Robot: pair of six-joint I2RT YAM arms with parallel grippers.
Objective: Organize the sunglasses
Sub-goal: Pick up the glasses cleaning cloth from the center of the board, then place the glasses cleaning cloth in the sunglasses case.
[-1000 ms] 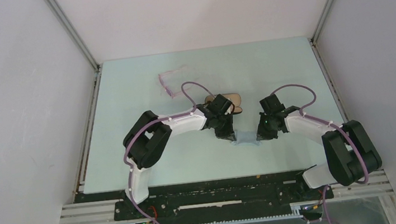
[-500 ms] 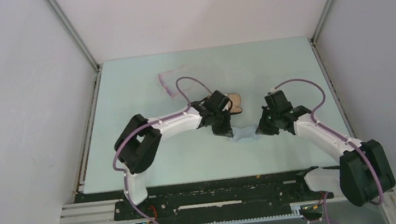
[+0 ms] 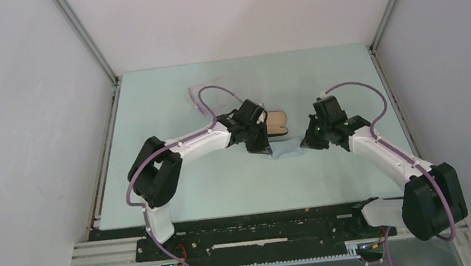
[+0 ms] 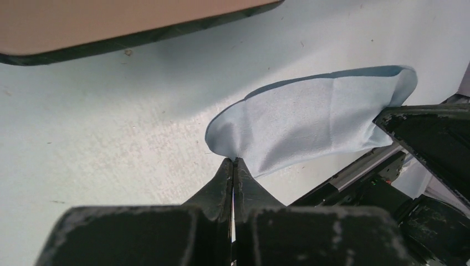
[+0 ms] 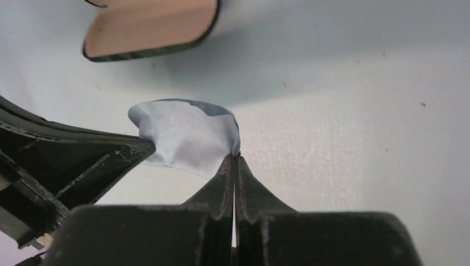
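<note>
My left tool [image 4: 233,162] and my right tool [image 5: 235,158] are both matt black, scuffed pale grey along the edges. The cloth [image 4: 316,119] is a plain light blue-grey with no print. The case [image 5: 149,25] shows a flat tan lining edged by a thin black rim. The desk [image 3: 179,193] is pale mint, flecked with small dark specks in my wrist views. The sunglasses [image 3: 194,97] read as a faint, translucent pink-purple line. My arms [image 3: 382,153] have white links and black joints, with purple cables [image 3: 216,87] looped along them. The walls [image 3: 18,131] are plain light grey.
</note>
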